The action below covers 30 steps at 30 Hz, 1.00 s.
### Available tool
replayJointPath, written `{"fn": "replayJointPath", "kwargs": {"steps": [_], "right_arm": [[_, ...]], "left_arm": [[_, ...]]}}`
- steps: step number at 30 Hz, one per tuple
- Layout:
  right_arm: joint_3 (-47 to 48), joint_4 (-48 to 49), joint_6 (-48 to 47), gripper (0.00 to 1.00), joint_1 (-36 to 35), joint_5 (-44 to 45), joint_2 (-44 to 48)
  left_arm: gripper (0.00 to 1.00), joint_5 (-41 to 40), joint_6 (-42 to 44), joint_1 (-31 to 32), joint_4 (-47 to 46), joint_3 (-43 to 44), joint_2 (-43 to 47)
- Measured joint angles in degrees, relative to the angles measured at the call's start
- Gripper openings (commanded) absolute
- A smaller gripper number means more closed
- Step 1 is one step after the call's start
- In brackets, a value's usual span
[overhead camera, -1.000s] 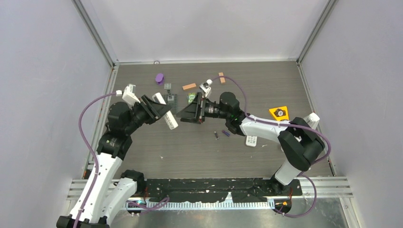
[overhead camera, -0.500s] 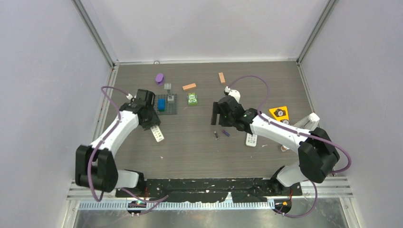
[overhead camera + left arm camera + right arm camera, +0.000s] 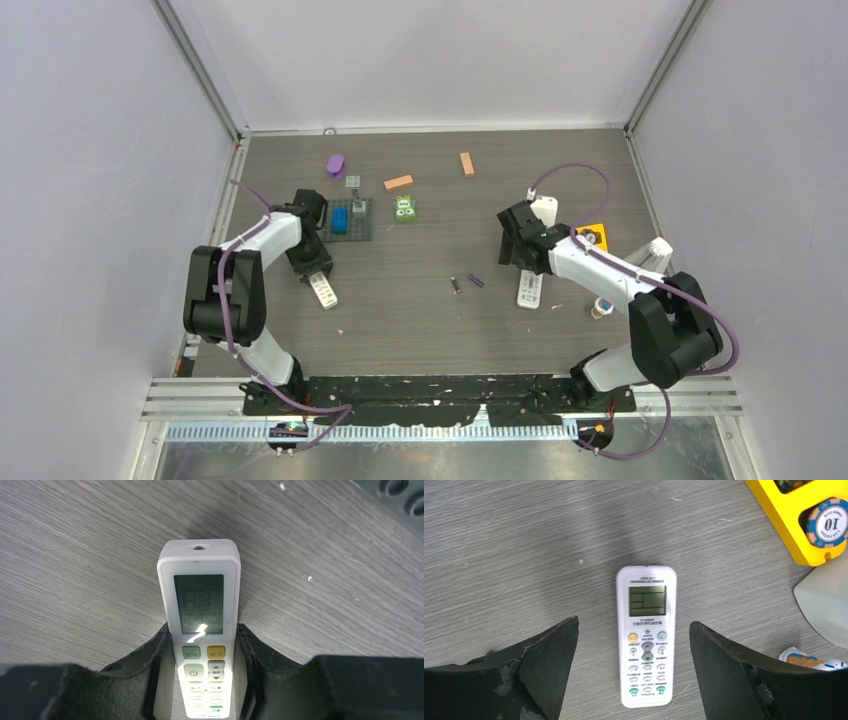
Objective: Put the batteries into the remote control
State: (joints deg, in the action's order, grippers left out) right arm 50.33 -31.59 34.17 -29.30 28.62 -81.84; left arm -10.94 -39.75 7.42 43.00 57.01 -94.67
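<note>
One remote [image 3: 198, 605] is pinched by the left gripper [image 3: 202, 636], a second remote [image 3: 647, 605] is flanked by the spread right gripper [image 3: 633, 625] beside a yellow tray [image 3: 784, 525] holding a chip [image 3: 830, 522], and batteries [image 3: 456, 284] are seen on open table [image 3: 400, 320] between.

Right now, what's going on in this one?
Each arm is at a white remote lying face up on the table. The left gripper is closed on the sides of the left remote. The right gripper is open and hovers over the right remote, its fingers wide of it and not touching. Two small batteries lie loose between the arms, untouched, so no loading has begun.
</note>
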Motion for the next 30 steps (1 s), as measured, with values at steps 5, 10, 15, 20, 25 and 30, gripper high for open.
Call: {"fn": "replayJointPath", "kwargs": {"steps": [5,10,15,20,25,30], "right_arm": [[-1.14,-0.33,0.52,0.86,2.47,-0.72,0.0],[-2.56,-0.13,1.29,0.86,3.89,-2.95,-0.39],[-4.11,0.76,2.14,0.85,5.42,-5.51,-1.75],[-5.49,1.7,2.62,0.84,6.36,-7.45,-2.89],[-6.1,3.54,3.61,0.78,6.6,-8.81,-3.43],[-6.75,5.57,3.87,0.44,6.67,-10.03,-3.43]], "left_arm": [[0.37,0.15,-0.26,-1.18,0.15,1.53,-0.63],[0.57,1.49,-0.81,-1.25,0.33,2.01,-1.05],[0.7,1.97,-1.9,-1.75,0.87,2.05,-1.09],[0.75,1.92,-2.29,-1.99,2.32,2.12,-0.7],[0.79,2.01,-3.13,-1.99,3.54,2.12,3.41],[0.82,2.73,-3.34,-1.99,4.52,2.03,11.3]]}}
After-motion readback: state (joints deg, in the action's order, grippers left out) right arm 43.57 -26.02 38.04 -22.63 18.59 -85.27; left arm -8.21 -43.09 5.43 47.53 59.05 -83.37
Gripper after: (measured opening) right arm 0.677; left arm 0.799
